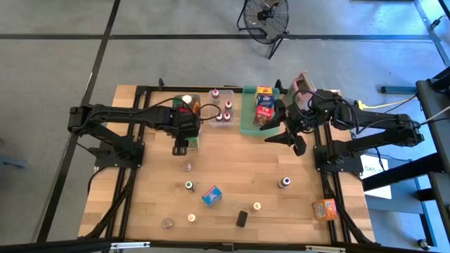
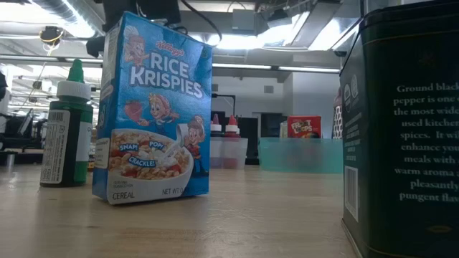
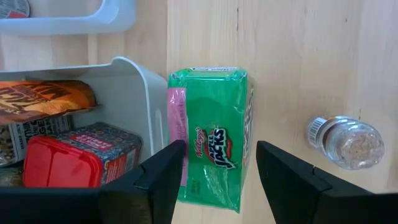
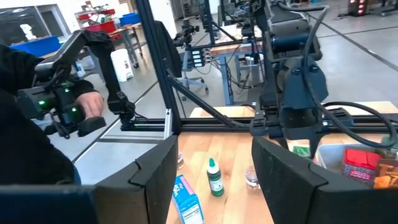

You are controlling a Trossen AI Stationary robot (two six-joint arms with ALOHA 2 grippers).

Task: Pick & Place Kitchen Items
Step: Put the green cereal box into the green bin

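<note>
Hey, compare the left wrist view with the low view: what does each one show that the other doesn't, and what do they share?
Only the left wrist view shows the open left gripper over a green Apple Jacks box, which lies on the table beside a clear bin holding a red-lidded box, with a small clear shaker lying nearby.

Only the low view shows a blue Rice Krispies box, a green-capped bottle beside it, a dark pepper tin and a green tray further back.

Both show the wooden tabletop; I can't match any single item across them.

The 2 arms reach inward, left gripper [image 3: 214, 177] and right gripper [image 4: 214, 177] both with fingers parted.
</note>
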